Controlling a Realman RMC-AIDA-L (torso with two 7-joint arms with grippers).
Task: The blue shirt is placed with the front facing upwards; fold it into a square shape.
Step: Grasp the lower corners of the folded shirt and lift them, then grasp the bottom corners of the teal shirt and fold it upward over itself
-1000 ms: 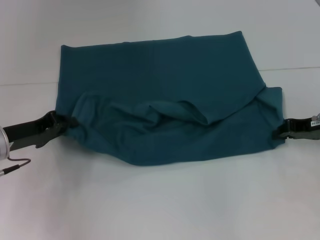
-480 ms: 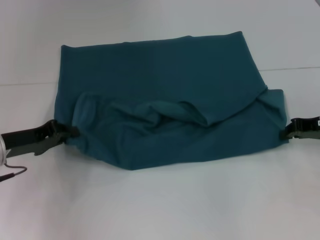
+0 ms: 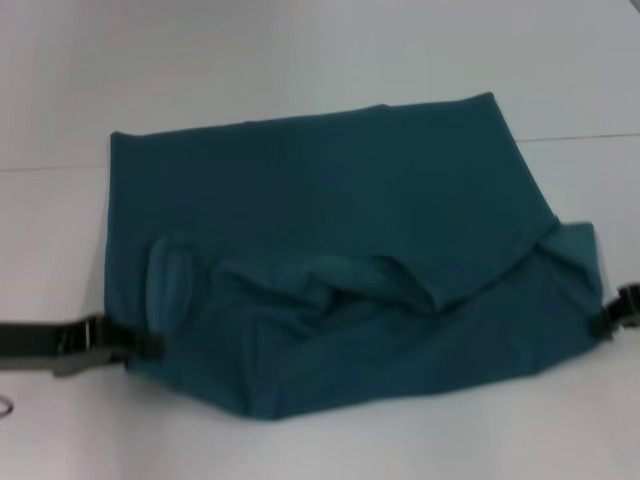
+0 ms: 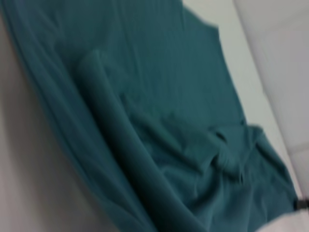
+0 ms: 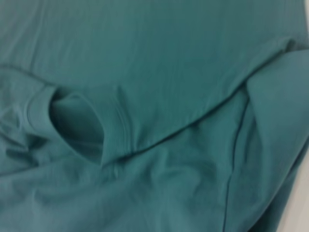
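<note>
The blue shirt (image 3: 330,220) lies partly folded on the white table (image 3: 330,445), its plain teal cloth up and a rumpled fold with the neck opening across its near half. My left gripper (image 3: 140,345) is at the shirt's near left corner, shut on the cloth. My right gripper (image 3: 603,322) grips the near right corner at the picture's edge. The left wrist view shows the shirt (image 4: 159,121) with a long rolled ridge. In the right wrist view the shirt (image 5: 154,72) fills the picture, with the collar left of the middle. No lettering shows.
A thin seam (image 3: 590,137) runs across the table behind the shirt. A loop of cable (image 3: 5,405) lies at the near left edge. Bare white tabletop lies in front of the shirt and behind it.
Both grippers have moved toward me and farther apart, dragging the shirt with them. The whole shirt has slid nearer and its near edge is stretched wider.
</note>
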